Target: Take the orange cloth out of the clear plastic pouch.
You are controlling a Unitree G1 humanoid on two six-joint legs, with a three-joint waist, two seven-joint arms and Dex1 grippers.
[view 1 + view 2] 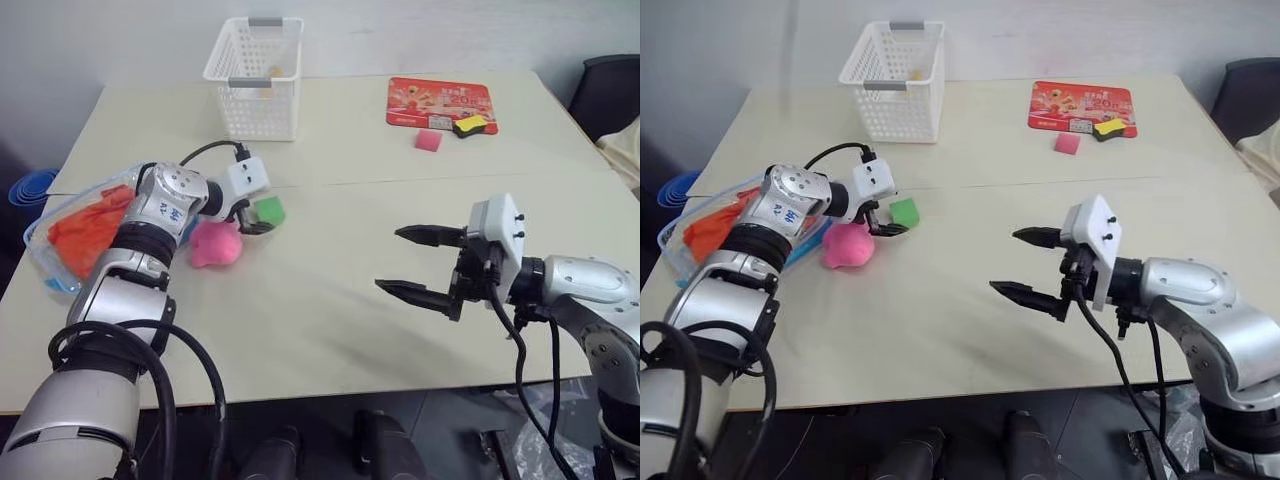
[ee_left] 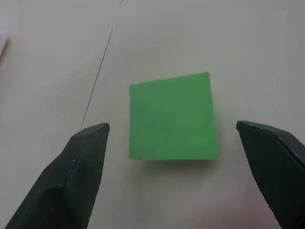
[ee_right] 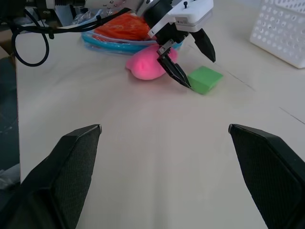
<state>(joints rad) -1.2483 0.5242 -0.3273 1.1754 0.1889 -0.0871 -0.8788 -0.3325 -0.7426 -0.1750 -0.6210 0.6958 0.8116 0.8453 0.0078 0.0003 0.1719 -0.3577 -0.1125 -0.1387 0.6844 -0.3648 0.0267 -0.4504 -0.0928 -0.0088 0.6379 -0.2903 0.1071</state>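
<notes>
We see the clear plastic pouch flat at the table's left edge, long axis running lower left to upper right, orange cloth inside. Left tool spread wide over the green block, beside the pink plush. Right tool spread wide, empty, centre-right above the table.
</notes>
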